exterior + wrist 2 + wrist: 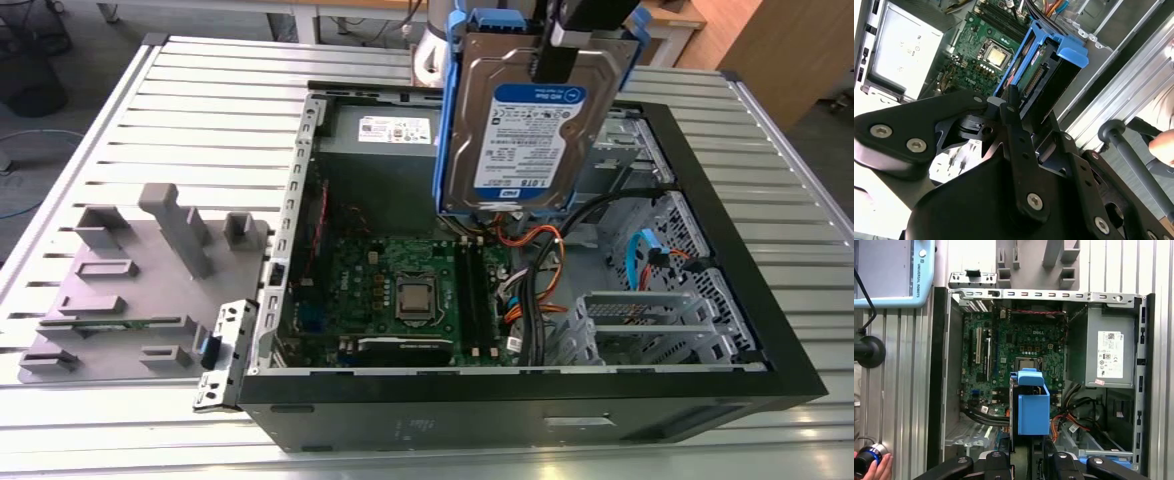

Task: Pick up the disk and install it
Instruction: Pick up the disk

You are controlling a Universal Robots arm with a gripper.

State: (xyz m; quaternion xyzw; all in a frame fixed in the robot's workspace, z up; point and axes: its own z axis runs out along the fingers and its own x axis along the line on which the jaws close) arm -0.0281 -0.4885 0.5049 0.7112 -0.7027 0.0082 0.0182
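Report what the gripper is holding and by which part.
The gripper holds the disk by its upper end, upright above the open computer case.

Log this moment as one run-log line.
gripper: shut on disk | disk: held on end, raised above open computer case | installed: not yet

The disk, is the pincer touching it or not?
Touching. In the second wrist view the pincer clamps the end of the disk, with no gap between them.
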